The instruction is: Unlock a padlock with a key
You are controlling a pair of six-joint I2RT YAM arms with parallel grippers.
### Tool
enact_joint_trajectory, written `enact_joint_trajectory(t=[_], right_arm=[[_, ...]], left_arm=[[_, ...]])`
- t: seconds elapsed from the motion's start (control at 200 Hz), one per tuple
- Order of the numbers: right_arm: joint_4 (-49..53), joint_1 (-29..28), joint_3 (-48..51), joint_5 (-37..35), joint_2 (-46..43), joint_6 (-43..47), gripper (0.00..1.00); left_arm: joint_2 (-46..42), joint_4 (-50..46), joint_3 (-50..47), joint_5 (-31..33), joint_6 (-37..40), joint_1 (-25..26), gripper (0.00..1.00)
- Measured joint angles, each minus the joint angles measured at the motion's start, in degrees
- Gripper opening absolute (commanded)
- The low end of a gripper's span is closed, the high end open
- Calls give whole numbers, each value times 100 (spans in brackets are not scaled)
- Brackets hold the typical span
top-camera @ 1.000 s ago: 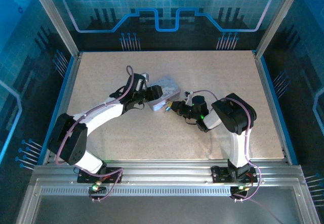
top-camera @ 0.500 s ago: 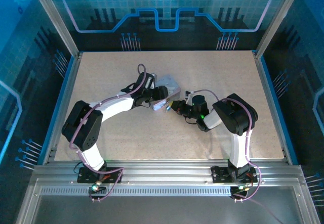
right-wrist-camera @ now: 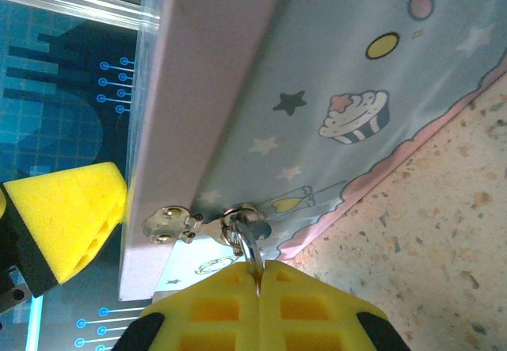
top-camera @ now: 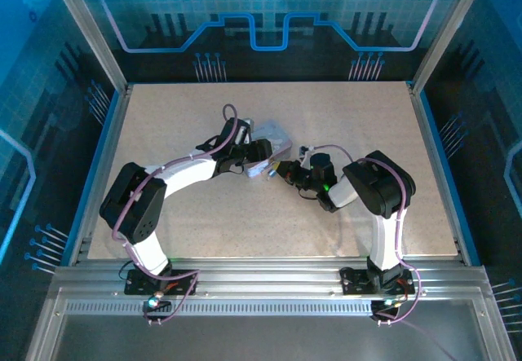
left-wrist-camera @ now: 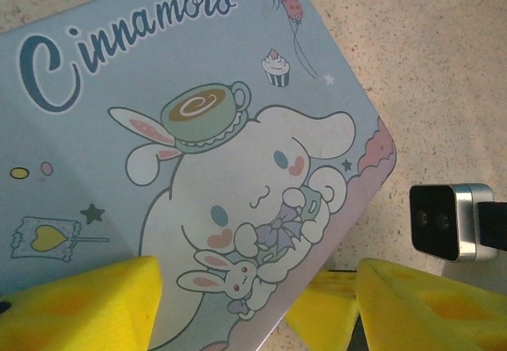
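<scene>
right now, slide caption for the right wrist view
Right gripper pinches a thin metal loop at the silver padlock on the pastel cartoon tin

Tin box [left-wrist-camera: 238, 89] pale blue with a white cartoon puppy, stars, cupcakes and pink scalloped border; fingers [left-wrist-camera: 79, 303] yellow; counter [left-wrist-camera: 444, 66] beige, speckled; padlock [right-wrist-camera: 242, 224] silver-grey

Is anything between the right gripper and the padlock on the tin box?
Nothing visible. The right gripper is shut on a thin metal loop joined to the padlock, at the tin box edge.
</scene>
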State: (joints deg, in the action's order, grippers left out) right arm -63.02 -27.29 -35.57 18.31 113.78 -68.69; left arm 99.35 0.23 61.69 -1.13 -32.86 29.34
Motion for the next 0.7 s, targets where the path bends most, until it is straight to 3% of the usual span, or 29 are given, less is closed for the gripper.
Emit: enact_joint_trajectory(t=[0.7], right_arm=[[140,262,15,-98,-205,35,3]], left_arm=[[-72,310,-175,7,-17,9,71]])
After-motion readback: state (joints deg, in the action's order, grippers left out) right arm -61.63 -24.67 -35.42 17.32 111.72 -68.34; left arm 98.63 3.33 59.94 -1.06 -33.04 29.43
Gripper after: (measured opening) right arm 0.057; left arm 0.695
